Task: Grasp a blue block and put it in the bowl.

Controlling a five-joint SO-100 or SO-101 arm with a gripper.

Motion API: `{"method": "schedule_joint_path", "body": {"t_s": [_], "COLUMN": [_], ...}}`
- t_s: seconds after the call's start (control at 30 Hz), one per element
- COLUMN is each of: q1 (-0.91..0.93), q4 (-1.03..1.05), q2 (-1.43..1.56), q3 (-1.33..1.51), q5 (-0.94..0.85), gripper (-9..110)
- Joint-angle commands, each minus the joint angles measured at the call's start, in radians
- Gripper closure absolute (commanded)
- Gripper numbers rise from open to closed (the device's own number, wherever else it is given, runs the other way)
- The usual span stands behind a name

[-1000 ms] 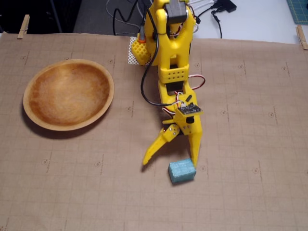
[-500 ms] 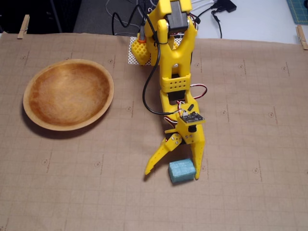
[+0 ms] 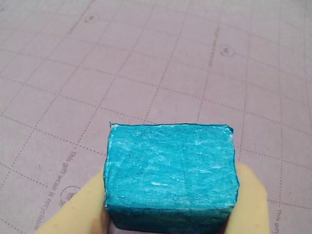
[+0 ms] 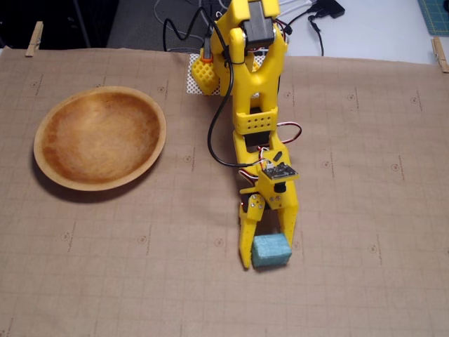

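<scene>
The blue block [image 4: 271,250] is a small teal block in the lower middle of the fixed view, at or just above the paper. It fills the lower centre of the wrist view [image 3: 170,175]. My yellow gripper [image 4: 268,254] is tilted well forward with a finger against each side of the block. In the wrist view [image 3: 170,214] both pale yellow fingers [image 3: 78,209] press on the block's sides. The wooden bowl [image 4: 100,137] sits empty at the far left, well apart from the gripper.
Brown gridded wrapping paper [image 4: 365,210] covers the table, held by clothespins [image 4: 34,38] at the back corners. The arm's base [image 4: 245,42] and cables [image 4: 316,21] stand at the back centre. A green mat corner [image 4: 436,10] shows at the top right.
</scene>
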Motion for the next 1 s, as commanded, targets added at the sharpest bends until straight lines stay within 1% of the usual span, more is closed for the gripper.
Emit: {"method": "schedule_joint_path", "body": {"t_s": [0.0, 0.13, 0.37, 0.57, 0.97], "q1": [-0.002, -0.002, -0.002, -0.002, 0.034], "q4": [-0.026, -0.028, -0.038, -0.026, -0.025], "q2": [0.037, 0.037, 0.038, 0.104, 0.428], "q3": [-0.003, -0.003, 0.005, 0.035, 0.213], "q5": [0.012, 0.011, 0.000, -0.003, -0.003], "gripper": [81, 84, 91, 92, 92]}}
